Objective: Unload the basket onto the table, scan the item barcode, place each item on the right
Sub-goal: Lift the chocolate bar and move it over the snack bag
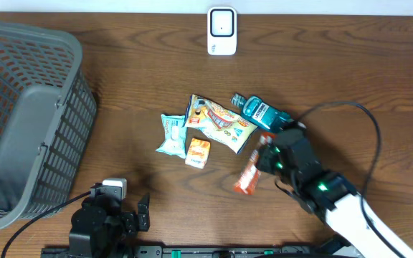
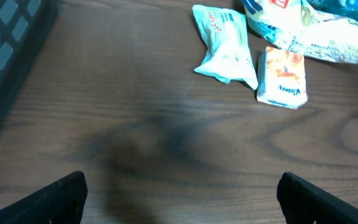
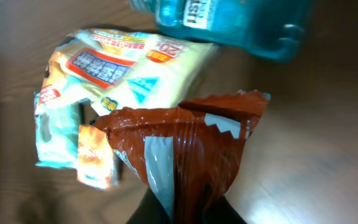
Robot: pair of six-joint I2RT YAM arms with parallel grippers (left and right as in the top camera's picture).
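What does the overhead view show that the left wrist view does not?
Only the overhead view shows the white scanner at the top of the frame, and the right gripper with its jaws shut on a red-brown packet. The left wrist view adds no new object, only a close look at the left gripper, jaws wide open and holding nothing. Both show the light-blue packet, the small orange pack, the snack bag, the blue bottle and the grey basket.
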